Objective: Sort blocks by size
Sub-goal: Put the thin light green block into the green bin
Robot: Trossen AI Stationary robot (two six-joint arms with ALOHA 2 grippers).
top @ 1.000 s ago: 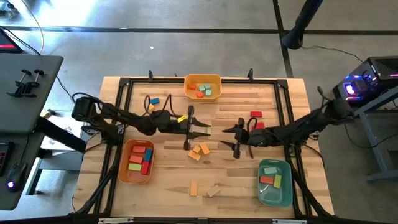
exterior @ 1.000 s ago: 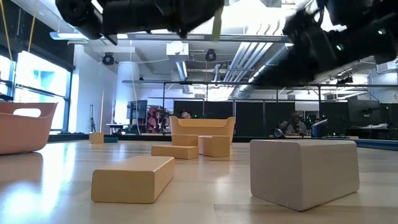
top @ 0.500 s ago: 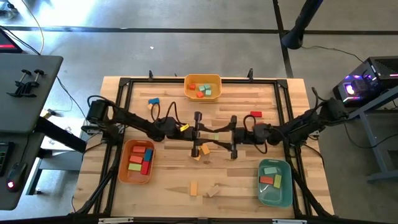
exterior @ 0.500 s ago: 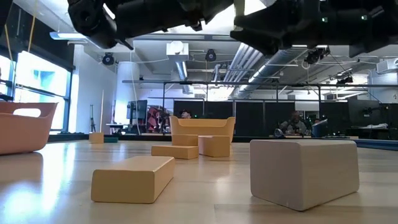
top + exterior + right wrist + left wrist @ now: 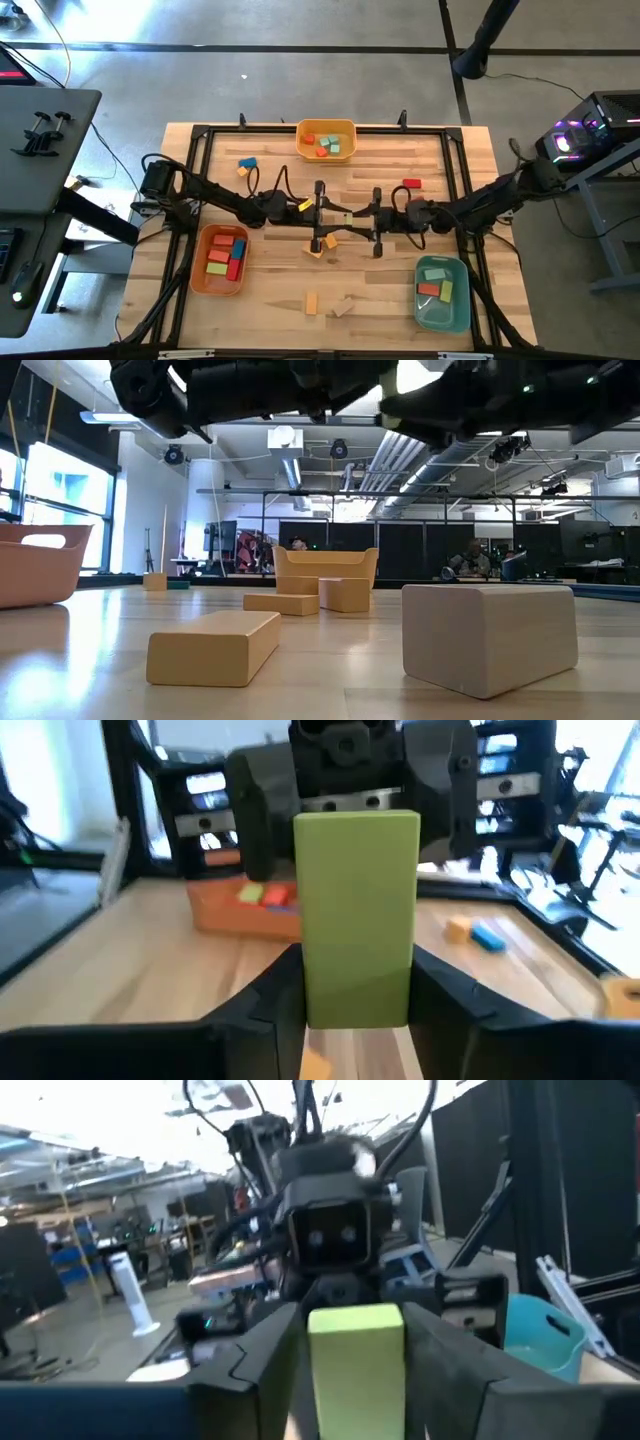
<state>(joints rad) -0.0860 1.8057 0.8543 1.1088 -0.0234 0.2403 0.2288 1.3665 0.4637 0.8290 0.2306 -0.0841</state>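
A green block (image 5: 346,216) hangs above the middle of the table between my two grippers, which face each other. My left gripper (image 5: 336,214) reaches in from the table's left and is opening around the block (image 5: 355,1350). My right gripper (image 5: 356,217) reaches in from the right and is shut on the same block (image 5: 357,910). Loose blocks lie on the table: orange ones (image 5: 325,243) below the grippers, a blue one (image 5: 247,162) and a red one (image 5: 411,184). My left gripper is letting go of the green block between its two fingers. The fingers lie level and come from the table's left. The block is lifted clear of the table. My right gripper pinches the block's other end by two opposite sides (image 5: 302,970) between its two fingers. The fingers lie level and come from the table's right. The block stands clear of the table, between the two wrists.
A yellow bin (image 5: 349,128) stands at the far edge, an orange bin (image 5: 200,262) near left, a teal bin (image 5: 462,300) near right, each with blocks in it. Tan blocks (image 5: 311,302) (image 5: 215,648) (image 5: 488,635) lie near the front edge.
My left gripper has carried the green block toward the table's right, and my right gripper has come toward the table's left. They have met over the middle, and the block now sits between both pairs of fingers. In the last half second both have moved a little.
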